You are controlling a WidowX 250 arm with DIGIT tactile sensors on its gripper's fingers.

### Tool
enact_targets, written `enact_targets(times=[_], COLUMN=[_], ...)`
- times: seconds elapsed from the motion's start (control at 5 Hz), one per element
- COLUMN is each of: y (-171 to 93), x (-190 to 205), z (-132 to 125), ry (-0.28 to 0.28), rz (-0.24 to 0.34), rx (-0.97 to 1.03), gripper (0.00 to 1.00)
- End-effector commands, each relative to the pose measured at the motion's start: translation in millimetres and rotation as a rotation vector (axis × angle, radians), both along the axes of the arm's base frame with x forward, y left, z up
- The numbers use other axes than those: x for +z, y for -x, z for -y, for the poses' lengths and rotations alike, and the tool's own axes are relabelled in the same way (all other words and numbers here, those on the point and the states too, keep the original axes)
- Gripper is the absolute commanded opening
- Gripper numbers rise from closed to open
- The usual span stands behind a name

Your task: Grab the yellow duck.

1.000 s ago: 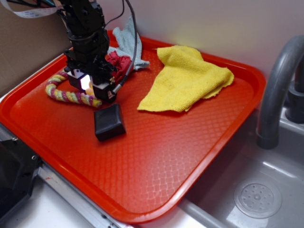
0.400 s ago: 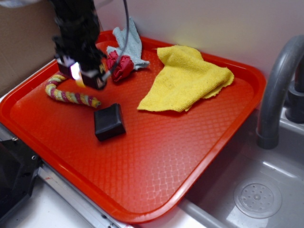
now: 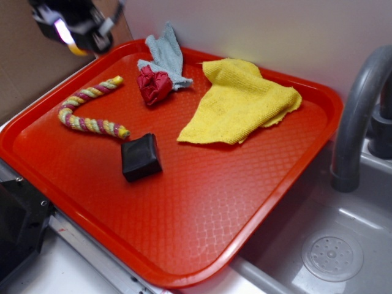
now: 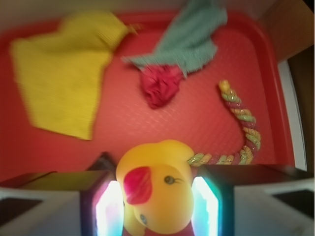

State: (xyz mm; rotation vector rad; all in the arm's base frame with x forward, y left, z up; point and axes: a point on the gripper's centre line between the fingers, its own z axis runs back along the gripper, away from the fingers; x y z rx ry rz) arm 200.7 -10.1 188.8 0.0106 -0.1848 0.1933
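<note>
Gripping the yellow duck [image 4: 155, 189] between its two lit fingers [image 4: 107, 209], the gripper [image 3: 72, 30] hung above the far left corner of the red tray [image 3: 202, 220], clear of its surface. On the tray, the striped rope [image 3: 89, 113] curved nearest that corner, with a black block [image 3: 141, 157] just beside its near end. Beyond the rope lay a red crumpled cloth [image 3: 154, 85] touching a grey rag [image 3: 164, 55]. Farthest right spread the yellow cloth [image 3: 242, 101].
</note>
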Motion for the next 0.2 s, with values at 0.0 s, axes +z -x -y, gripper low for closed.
enact_targets(times=[0.0], y=[-3.0], x=[32.4], z=[-15.9], ry=[0.072], rz=[0.037], rx=[-0.025], gripper=[0.0])
